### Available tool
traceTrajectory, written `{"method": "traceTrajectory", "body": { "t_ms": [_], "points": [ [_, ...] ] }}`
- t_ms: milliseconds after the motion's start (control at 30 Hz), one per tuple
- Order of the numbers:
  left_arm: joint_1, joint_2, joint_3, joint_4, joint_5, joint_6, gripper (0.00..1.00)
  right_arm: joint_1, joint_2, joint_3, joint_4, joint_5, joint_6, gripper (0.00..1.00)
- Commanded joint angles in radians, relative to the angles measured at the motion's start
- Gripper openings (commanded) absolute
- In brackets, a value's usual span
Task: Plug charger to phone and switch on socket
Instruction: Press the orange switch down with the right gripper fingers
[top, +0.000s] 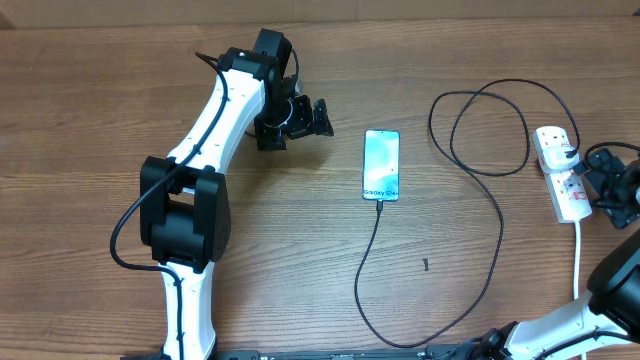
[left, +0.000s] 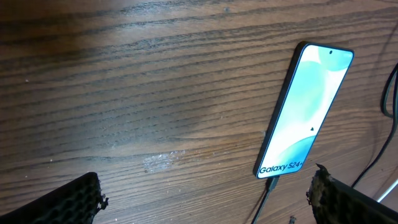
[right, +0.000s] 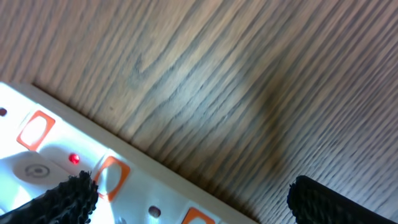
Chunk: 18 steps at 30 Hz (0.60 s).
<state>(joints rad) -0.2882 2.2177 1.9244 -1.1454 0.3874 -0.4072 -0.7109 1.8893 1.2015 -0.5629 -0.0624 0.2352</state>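
The phone (top: 381, 164) lies flat mid-table with its lit screen reading "Galaxy S24+"; it also shows in the left wrist view (left: 308, 109). The black charger cable (top: 480, 290) is plugged into the phone's near end (left: 268, 186) and loops round to the socket (top: 561, 180), a white power strip at the right edge. My left gripper (top: 305, 118) is open and empty, hovering left of the phone. My right gripper (top: 612, 190) is open right over the socket (right: 68, 162), one finger next to an orange-framed switch (right: 112, 177); a small red light (right: 74, 158) glows there.
A thick white cord (top: 578, 255) runs from the socket toward the table's front edge. A small dark speck (top: 425, 264) lies on the wood inside the cable loop. The table is brown wood.
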Motion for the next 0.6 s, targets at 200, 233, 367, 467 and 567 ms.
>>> {"method": "traceTrajectory", "body": {
  "t_ms": [200,233,367,467,567],
  "points": [
    [-0.003,-0.026,0.008,-0.002,-0.006,0.026,1.00,0.011,-0.028,-0.011,0.029,0.009,-0.001,1.00],
    [-0.003,-0.026,0.008,-0.002,-0.006,0.026,1.00,0.011,-0.028,-0.011,0.029,0.009,-0.001,1.00],
    [-0.003,-0.026,0.008,-0.002,-0.006,0.026,1.00,0.011,-0.023,-0.011,0.029,0.008,0.000,1.00],
    [-0.003,-0.026,0.008,-0.002,-0.006,0.026,1.00,0.012,-0.016,-0.011,0.024,0.008,-0.001,1.00],
    [-0.003,-0.026,0.008,-0.002,-0.006,0.026,1.00,0.012,-0.007,-0.011,0.023,0.008,0.000,1.00]
  ]
}}
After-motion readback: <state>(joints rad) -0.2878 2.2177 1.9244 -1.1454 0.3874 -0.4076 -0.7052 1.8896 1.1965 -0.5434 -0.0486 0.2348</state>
